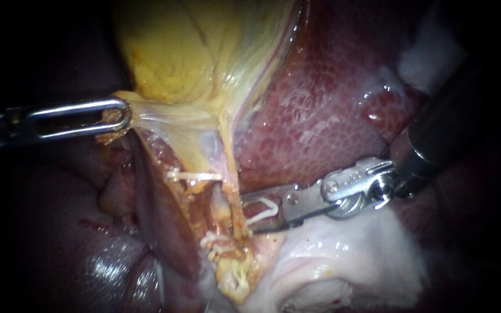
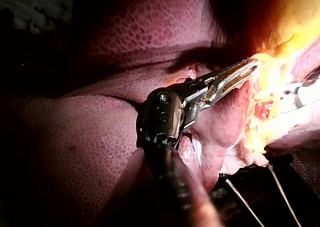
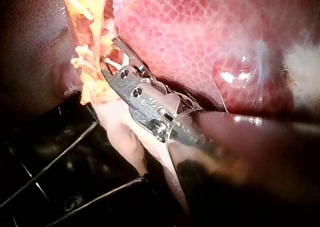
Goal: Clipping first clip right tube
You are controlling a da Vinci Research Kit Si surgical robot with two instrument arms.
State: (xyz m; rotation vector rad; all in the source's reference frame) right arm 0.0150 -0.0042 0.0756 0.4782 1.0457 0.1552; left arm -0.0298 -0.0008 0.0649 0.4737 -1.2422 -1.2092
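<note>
The yellow gallbladder (image 1: 192, 52) hangs from the top of the endoscope view. My left instrument (image 1: 120, 113) comes in from the left with its slotted jaws shut on the pale tissue at the gallbladder's lower end, also seen in the left wrist view (image 2: 235, 74). Below it, the thin right tube (image 1: 231, 174) runs downward. My right instrument (image 1: 250, 213) reaches in from the right, holding a white open clip (image 1: 262, 210) between its jaws. The jaw tips lie against the tube's right side, and the right wrist view (image 3: 112, 62) shows them at the yellow strands.
Red liver (image 1: 331, 93) fills the right and upper right. White clips sit on the left tube (image 1: 195, 175) and lower down (image 1: 218, 242). Pale whitish tissue (image 1: 343, 255) lies under the right instrument. A dark grid tray (image 3: 60, 167) shows beneath the specimen.
</note>
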